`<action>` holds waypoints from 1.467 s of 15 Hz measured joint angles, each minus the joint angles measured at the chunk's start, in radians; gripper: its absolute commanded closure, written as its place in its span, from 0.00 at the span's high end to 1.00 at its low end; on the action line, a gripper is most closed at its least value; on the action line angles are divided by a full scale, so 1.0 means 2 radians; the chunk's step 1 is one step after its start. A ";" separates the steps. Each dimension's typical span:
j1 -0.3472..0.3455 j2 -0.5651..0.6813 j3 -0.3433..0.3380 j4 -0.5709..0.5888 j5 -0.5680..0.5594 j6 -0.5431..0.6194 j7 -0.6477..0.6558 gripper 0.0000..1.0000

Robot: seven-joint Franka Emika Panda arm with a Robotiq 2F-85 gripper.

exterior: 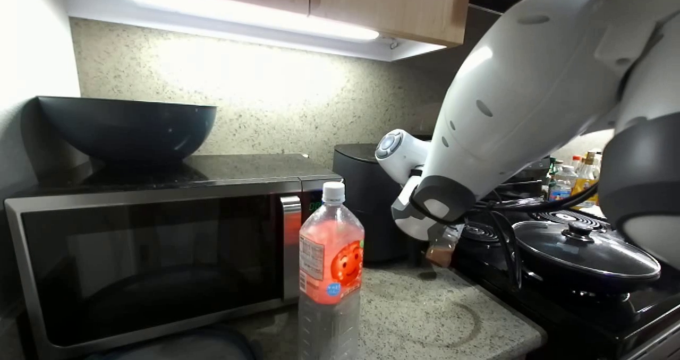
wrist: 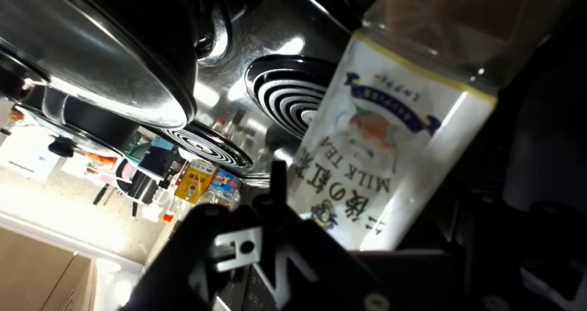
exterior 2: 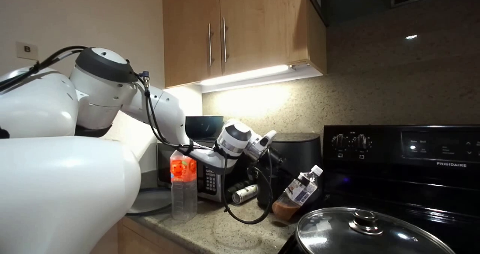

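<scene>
My gripper (wrist: pixel 362 205) is shut on a clear plastic milk tea bottle (wrist: pixel 380 132) with a white label. In an exterior view the milk tea bottle (exterior 2: pixel 298 192) leans, its white cap up to the right and its brown liquid in the low end. Its base hangs a little above the counter (exterior 2: pixel 225 227), over a small shadow. In an exterior view the arm hides most of the milk tea bottle (exterior: pixel 442 251), and only its lower end shows. The gripper is dark and partly hidden against the black appliance (exterior 2: pixel 296 149) behind it.
A tall bottle with a red label (exterior: pixel 332 264) stands on the counter before the microwave (exterior: pixel 159 264). A dark bowl (exterior: pixel 127 129) sits on the microwave. A lidded pan (exterior 2: pixel 337 227) is on the stove beside the counter. A can (exterior 2: pixel 244 194) lies behind. Cables (exterior 2: pixel 258 218) hang from the arm. Cabinets (exterior 2: pixel 262 25) are overhead.
</scene>
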 measured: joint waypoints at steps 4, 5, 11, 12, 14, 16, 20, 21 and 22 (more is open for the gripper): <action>-0.018 -0.002 0.011 0.016 -0.012 -0.013 0.000 1.00; -0.022 -0.003 0.011 0.020 -0.015 -0.017 0.000 1.00; -0.043 -0.017 0.015 0.032 -0.030 -0.028 0.000 1.00; -0.043 -0.022 0.014 0.031 -0.033 -0.028 0.000 1.00; -0.038 -0.035 0.007 0.027 -0.045 -0.027 0.000 1.00; -0.020 -0.049 -0.017 0.013 -0.060 -0.020 0.001 1.00; 0.035 -0.067 -0.090 -0.024 -0.072 0.001 0.002 1.00; 0.050 -0.069 -0.108 -0.033 -0.072 0.007 0.002 1.00; 0.064 -0.070 -0.125 -0.041 -0.072 0.009 0.002 1.00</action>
